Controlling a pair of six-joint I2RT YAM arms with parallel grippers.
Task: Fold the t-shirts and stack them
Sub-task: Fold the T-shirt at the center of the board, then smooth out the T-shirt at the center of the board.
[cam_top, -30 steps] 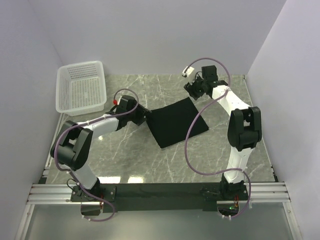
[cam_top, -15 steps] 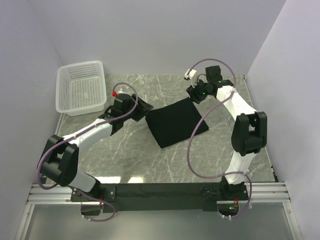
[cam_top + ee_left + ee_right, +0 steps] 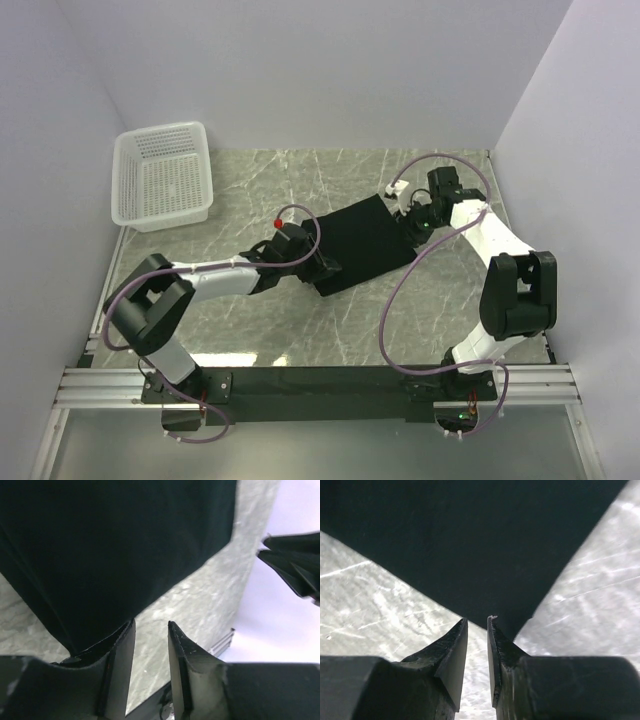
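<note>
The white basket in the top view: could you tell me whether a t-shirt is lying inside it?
No, the basket shows only its own white mesh, while the black t-shirt lies out on the table.

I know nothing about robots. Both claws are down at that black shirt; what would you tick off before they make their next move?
1. Shirt lying flat and folded on the table: ok.
2. Left gripper at the shirt's near corner: ok, the corner lies right beside it.
3. Right gripper at the shirt's right corner: ok, its tips sit just short of the edge.
4. Cloth held in either gripper: not ok, bare table shows through both gaps.
5. Basket out of the arms' way: ok, it sits at the far left.
6. More shirts to stack: cannot tell, only one black shape shows.
</note>
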